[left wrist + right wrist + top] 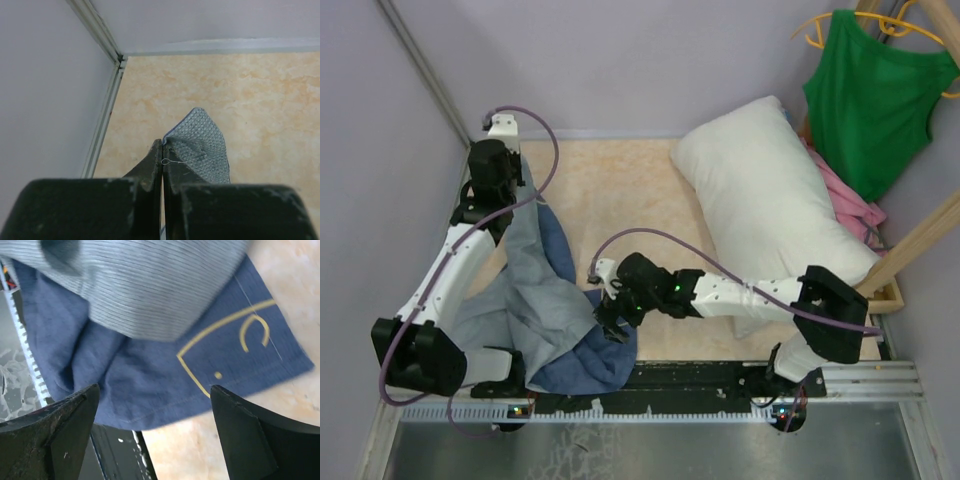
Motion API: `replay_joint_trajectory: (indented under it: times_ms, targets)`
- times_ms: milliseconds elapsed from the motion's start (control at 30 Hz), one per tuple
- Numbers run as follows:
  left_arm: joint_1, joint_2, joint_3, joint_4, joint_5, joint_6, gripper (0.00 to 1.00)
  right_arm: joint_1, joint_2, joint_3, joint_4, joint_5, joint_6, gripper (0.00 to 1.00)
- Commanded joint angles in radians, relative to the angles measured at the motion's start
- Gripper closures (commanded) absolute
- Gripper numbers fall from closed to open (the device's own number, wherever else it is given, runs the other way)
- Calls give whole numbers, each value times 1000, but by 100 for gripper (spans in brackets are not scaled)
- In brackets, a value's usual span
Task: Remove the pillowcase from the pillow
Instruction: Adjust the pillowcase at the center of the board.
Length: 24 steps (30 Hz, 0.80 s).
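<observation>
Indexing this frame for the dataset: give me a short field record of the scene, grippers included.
pillowcase: soft cloth pillowcase, pale grey-blue and denim blue, off the pillow, hanging from the left gripper down to the table's near edge
pillow: plump white rectangular pillow, bare, right rear, apart from the pillowcase
left gripper: shut on a pillowcase corner
right gripper: open over the dark blue face, gripping nothing
table: beige marbled table
background: green tank top, pink garment

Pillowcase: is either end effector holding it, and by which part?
The left end effector is shut on the pillowcase, pinching a pale grey corner. The right end effector is open over its blue face, holding nothing.
</observation>
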Motion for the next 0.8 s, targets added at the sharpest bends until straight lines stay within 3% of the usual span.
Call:
replay_joint_trajectory:
  times_ms: [0, 267, 567, 633, 767]
  targets:
    - [8, 26, 50, -80, 29, -45, 100, 72, 19, -22, 221, 82, -79, 9]
    - [10, 11, 73, -115, 76, -69, 100, 132, 105, -105, 529, 201, -58, 16]
    - [10, -7, 69, -126, 58, -70, 100, 139, 266, -92, 696, 257, -85, 17]
    - [11, 0, 72, -129, 55, -69, 100, 138, 299, -91, 733, 272, -84, 24]
    - [15, 14, 80, -131, 51, -74, 100, 118, 330, -77, 776, 308, -74, 45]
